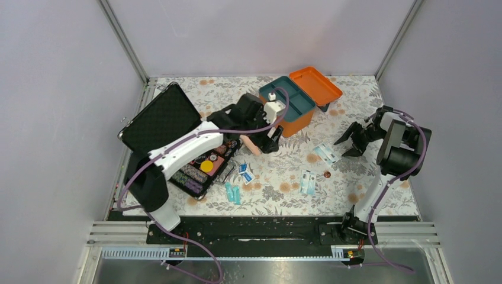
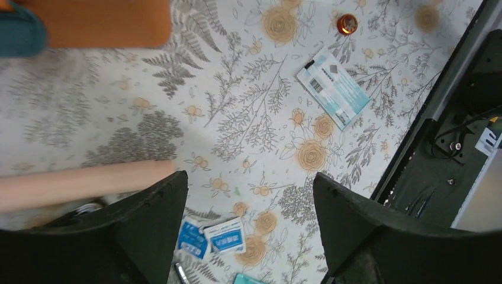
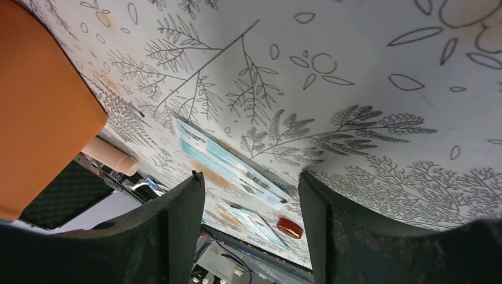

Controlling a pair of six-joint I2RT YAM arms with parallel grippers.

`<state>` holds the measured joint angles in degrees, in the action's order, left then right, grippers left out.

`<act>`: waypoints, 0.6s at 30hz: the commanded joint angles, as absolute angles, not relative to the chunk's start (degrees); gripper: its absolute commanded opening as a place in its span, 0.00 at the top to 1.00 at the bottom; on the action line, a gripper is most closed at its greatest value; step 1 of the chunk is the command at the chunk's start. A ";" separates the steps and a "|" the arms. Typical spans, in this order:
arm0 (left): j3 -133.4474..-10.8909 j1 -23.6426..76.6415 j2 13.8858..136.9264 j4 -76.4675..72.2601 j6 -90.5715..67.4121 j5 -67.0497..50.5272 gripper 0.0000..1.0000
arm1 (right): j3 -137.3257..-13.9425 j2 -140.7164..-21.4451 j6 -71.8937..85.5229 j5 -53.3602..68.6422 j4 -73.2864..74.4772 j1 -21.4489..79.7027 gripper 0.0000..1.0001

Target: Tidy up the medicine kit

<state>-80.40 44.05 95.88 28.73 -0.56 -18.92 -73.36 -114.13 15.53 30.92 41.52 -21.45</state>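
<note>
medicine kit [image 1: 299,121] stands open at the back middle of the worktop [image 1: 367,195], its orange lid [image 1: 315,86] folded back to the right. it lies just behind the left pincer [image 2: 248,180], which hovers by its front wall; the left arm is plainly the nearer. that pincer is spread wide with nothing between its fingers. a beige roll [image 2: 77,183] lies by one finger, long axis pointing into the gap; whether they touch is unclear. the right pincer [image 3: 251,180], off to the kit's right, is also spread and empty, above a flat packet [image 3: 225,163]. loose sachets [image 2: 213,236] lie in front.
</note>
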 commanded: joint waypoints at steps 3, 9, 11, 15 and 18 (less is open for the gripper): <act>-87.00 39.12 93.02 38.85 5.24 -14.46 0.23 | -76.40 -115.80 19.51 29.70 41.88 -18.87 0.33; -90.35 37.24 93.01 37.88 8.78 -11.01 0.22 | -82.54 -119.16 13.03 26.06 49.47 -15.97 0.33; -91.27 36.47 92.94 37.88 9.55 -10.97 0.22 | -86.10 -122.22 12.24 26.53 51.94 -15.42 0.32; -91.77 35.27 92.37 37.88 9.14 -10.77 0.22 | -88.57 -125.05 11.98 27.00 53.24 -14.57 0.32; -91.21 35.21 91.14 37.88 9.31 -10.46 0.22 | -89.17 -124.79 9.82 25.49 54.26 -13.17 0.32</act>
